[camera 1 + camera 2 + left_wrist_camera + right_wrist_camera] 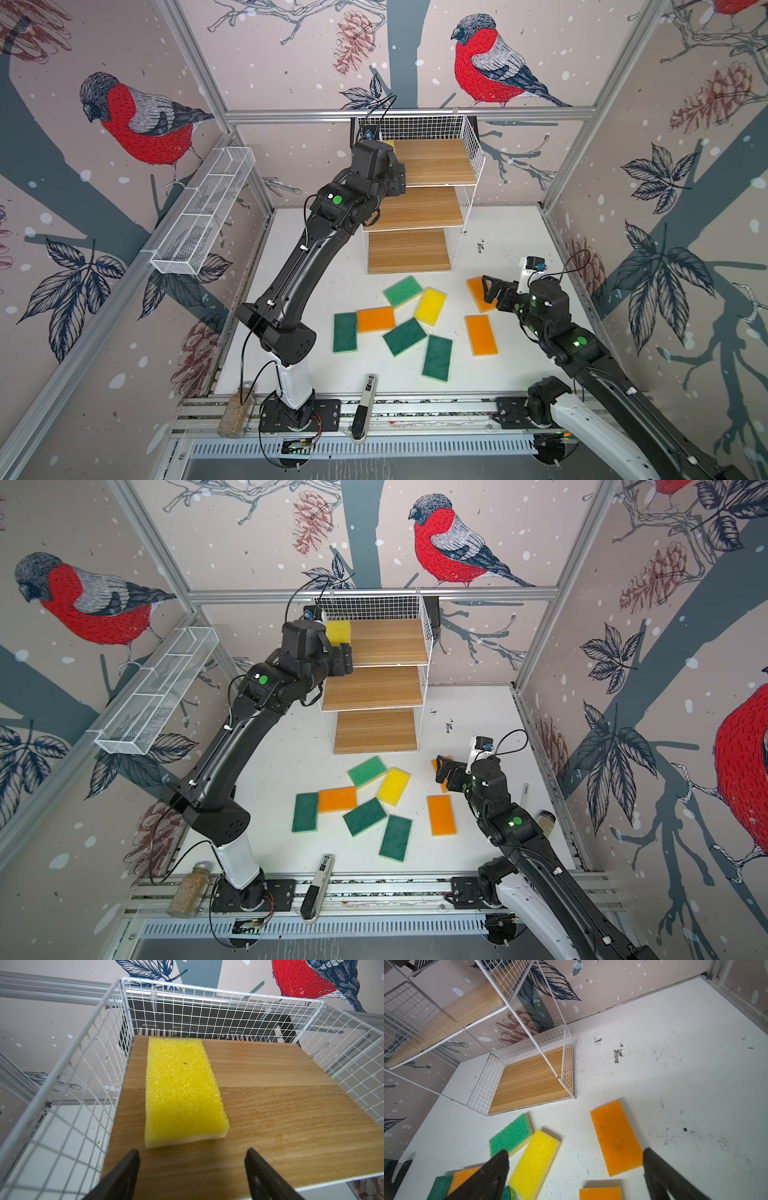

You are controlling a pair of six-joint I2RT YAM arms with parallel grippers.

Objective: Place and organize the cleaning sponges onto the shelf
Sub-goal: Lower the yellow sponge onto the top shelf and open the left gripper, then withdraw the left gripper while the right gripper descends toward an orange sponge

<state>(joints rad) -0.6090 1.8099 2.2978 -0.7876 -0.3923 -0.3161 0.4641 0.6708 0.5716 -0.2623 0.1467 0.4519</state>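
White bench point(498, 249) fills the lower centre in both top views. Three-tier white-wire, wooden-board shelf point(432, 166) stands at upper centre. One yellow rectangular foam sponge point(180, 1093) lies flat on its top board, left jaws apart beside it. Eight green, orange, yellow sponges point(405, 336) lie scattered below; right jaws apart above an orange sponge point(615, 1138)
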